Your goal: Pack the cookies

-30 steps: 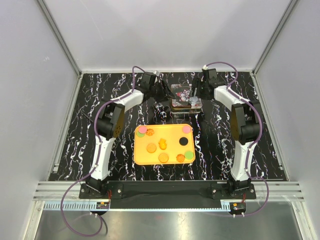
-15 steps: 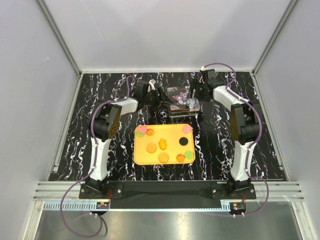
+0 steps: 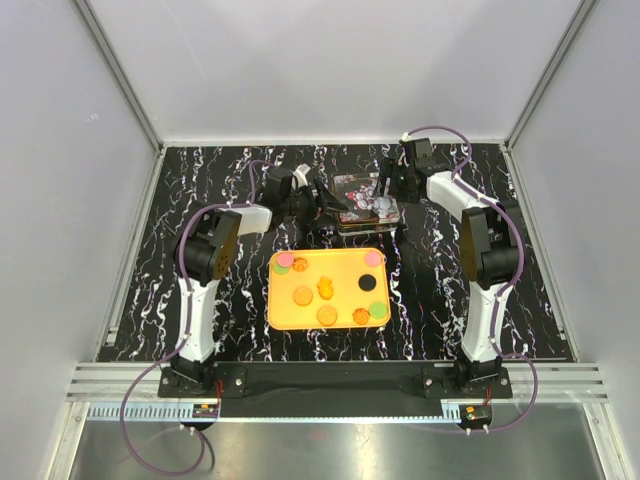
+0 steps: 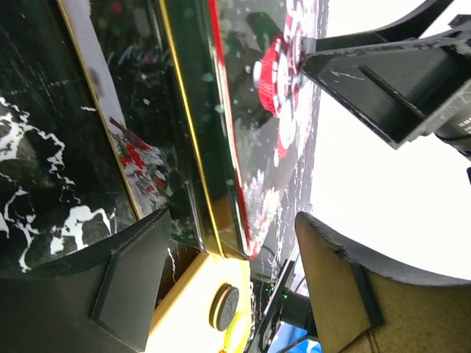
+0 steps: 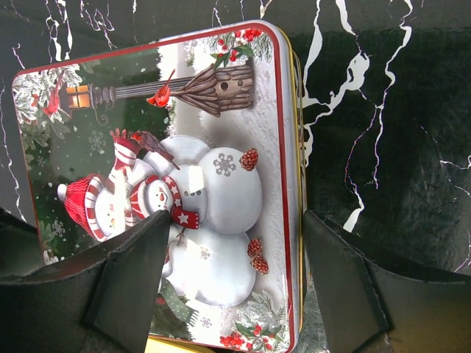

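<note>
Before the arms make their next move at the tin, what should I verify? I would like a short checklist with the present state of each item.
1. Rectangular metal tin with snowman lid open for packing: not ok, the lid covers it.
2. Left gripper open and straddling the tin's edge: ok.
3. Right gripper open over the lid: ok.
4. Firm contact of either gripper with the lid: cannot tell.
5. Small round cookies all lying on the yellow plastic tray, none in a gripper: ok.
</note>
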`<state>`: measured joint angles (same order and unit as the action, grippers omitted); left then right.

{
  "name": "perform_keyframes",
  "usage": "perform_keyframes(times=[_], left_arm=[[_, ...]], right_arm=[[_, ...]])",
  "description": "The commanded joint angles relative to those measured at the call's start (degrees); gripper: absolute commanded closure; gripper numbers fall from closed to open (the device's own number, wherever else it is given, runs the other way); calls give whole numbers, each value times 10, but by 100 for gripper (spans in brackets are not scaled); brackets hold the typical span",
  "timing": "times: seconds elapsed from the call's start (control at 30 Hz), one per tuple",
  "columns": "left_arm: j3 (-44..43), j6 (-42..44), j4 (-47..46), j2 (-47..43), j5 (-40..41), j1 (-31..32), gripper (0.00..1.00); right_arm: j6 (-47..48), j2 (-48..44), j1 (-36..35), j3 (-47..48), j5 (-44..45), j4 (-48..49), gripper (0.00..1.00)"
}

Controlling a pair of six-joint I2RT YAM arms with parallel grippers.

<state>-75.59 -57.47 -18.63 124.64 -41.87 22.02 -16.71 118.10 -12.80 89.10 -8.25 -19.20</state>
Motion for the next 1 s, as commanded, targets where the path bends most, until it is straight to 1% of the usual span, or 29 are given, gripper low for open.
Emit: perform_keyframes(times=[0.0,0.13,0.4,0.57,0.6,0.67,0.73,0.97], left_arm=[[15,-4,-22,-47,-16,-2,27],[36,0,-4,-55,2,-2,28],[33,-19,-31,-36,-2,7,29],[20,-27,-30,-21,1,13,38],[19,-30,-29,-18,1,14,44],[16,-30,-25,-15,3,14,46],[15,-26,-18,-14,8,14,51],[0,-22,5,1,15,15,63]], right_arm=[[5,-18,-1,-5,3,-11,20],[4,-18,0,-6,0,-10,20],[-3,-27,0,-11,-4,-8,20],[-10,-32,0,-17,-8,-5,20],[-12,-37,0,-22,-9,-3,21],[-14,-39,1,-23,-10,-3,21],[-16,-41,0,-25,-11,-3,21],[-21,-51,-6,-33,-12,2,21]])
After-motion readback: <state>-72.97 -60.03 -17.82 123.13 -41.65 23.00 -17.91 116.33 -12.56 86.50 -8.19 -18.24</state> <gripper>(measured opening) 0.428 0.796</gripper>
